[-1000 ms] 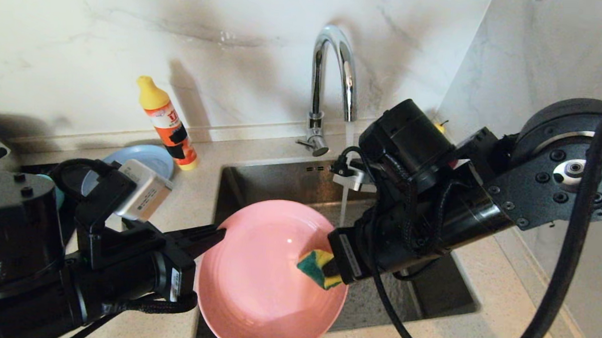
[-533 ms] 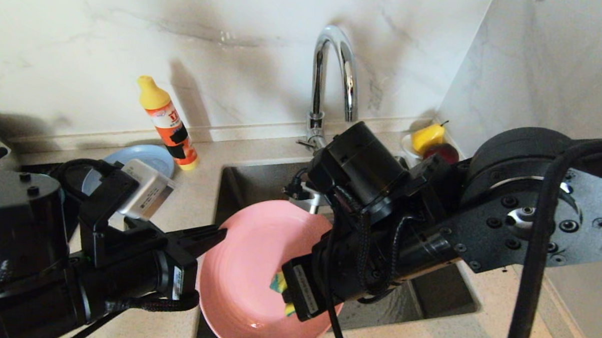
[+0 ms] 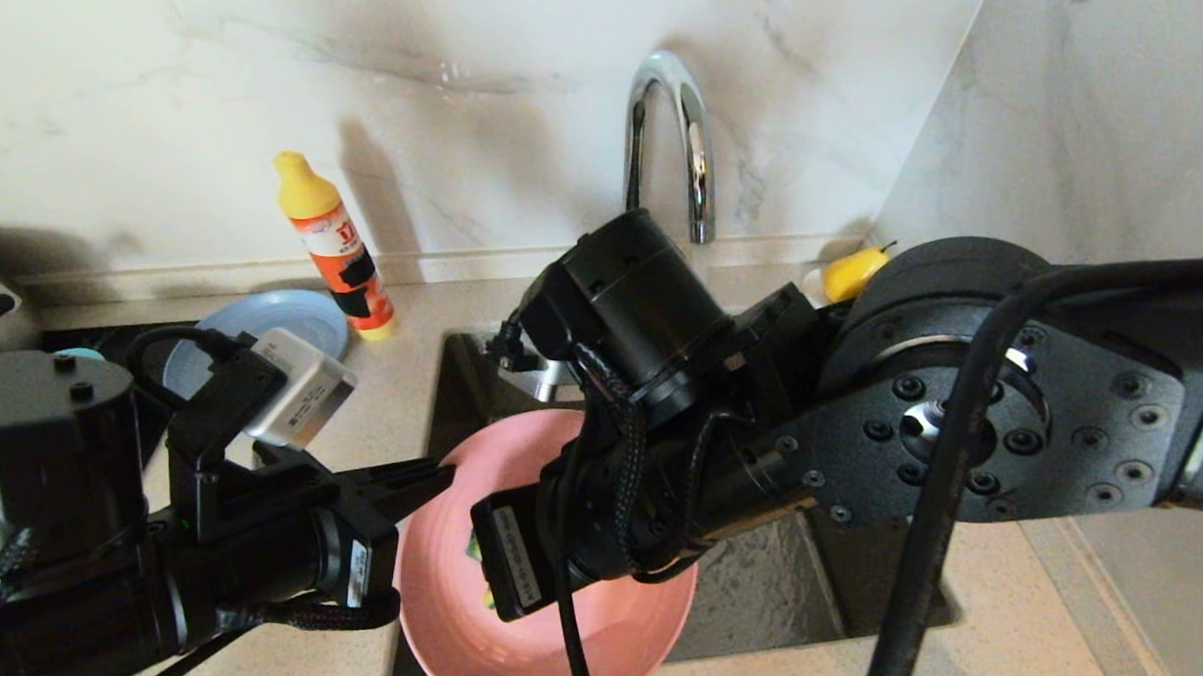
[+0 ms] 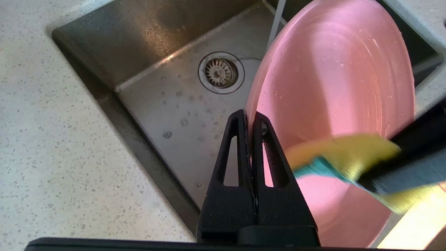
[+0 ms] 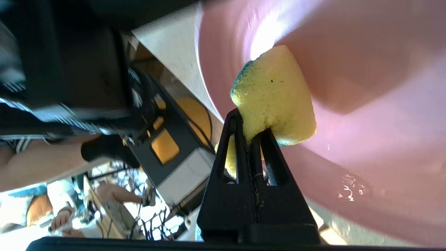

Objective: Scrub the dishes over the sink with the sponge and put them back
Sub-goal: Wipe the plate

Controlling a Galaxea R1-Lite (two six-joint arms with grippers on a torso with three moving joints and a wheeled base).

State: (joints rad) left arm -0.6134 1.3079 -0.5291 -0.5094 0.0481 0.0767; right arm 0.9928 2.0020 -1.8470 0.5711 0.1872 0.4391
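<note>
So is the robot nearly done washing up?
Not yet. The left pincer holds the pink plate by its rim over the sink, and the right pincer rubs the sponge on it. The blue plate waits on the counter; whether it is clean, I can't tell. The bowls are mostly hidden.
</note>
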